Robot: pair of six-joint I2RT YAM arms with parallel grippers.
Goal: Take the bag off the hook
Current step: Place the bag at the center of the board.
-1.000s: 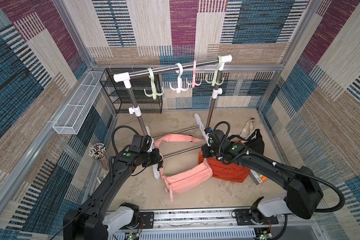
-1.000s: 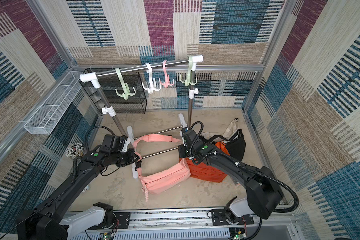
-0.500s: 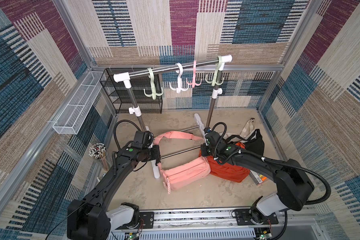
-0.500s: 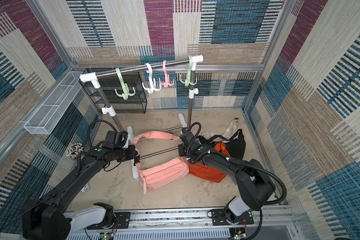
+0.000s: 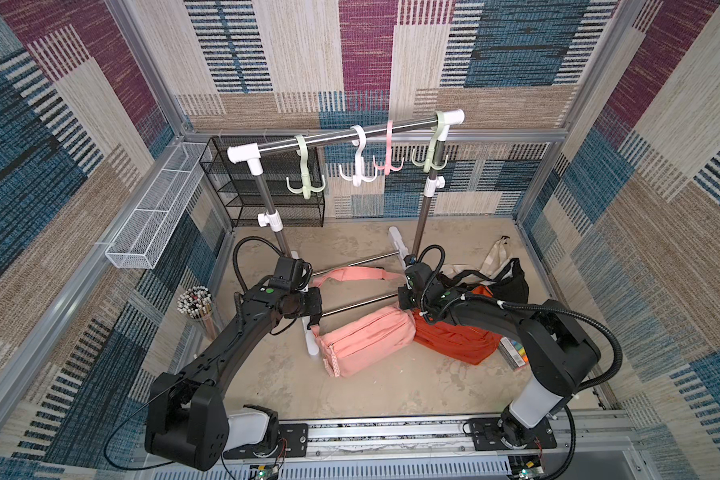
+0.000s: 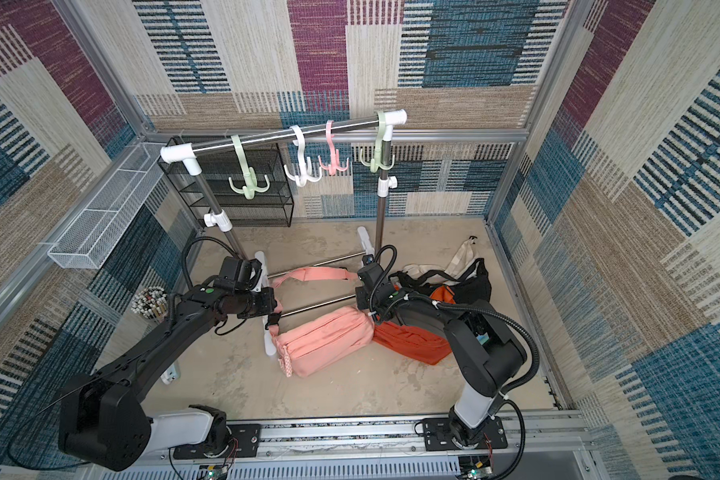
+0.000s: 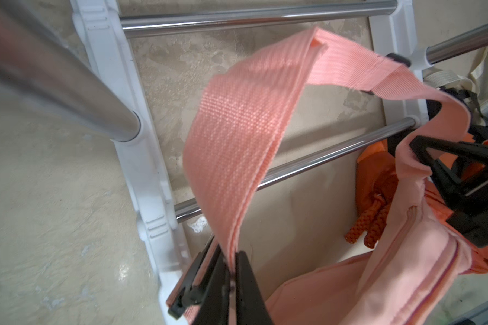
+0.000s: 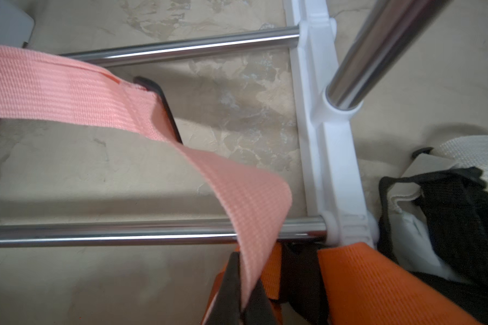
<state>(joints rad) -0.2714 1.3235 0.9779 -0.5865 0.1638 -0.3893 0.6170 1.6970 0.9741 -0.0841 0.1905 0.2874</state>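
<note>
- The rack (image 5: 346, 135) stands at the back of the bench (image 5: 350, 390), and its top bar is high above where I'm working. Nothing hangs from it, so I judge the lifting-off part done.
- The pink bag (image 5: 364, 336) is down low, and its body appears to rest on the bench just in front of the rack's lower rail (image 5: 358, 303). It lies slanted because I hold it by both ends of its strap, not by the body.
- The orange bag (image 5: 454, 338) lies against the pink bag's right end, with a black bag (image 5: 504, 282) behind it. That looks like the pile where removed bags go, which would explain why mine is set down beside it.
- The strap (image 7: 237, 135) arches slack between my two hands, over the lower rail. The slack suggests the bench is carrying the bag's weight, not me.
- My left hand (image 7: 231, 256) is pinched together on the strap where it meets the bag's left end, which keeps that end steady.
- My right hand (image 8: 241, 270) is clamped on the strap's other run, right above the orange bag, so the loop stays spread and can't snag the rail.
- The hooks (image 5: 305, 183) on the top bar all hang empty in both top views.
</note>
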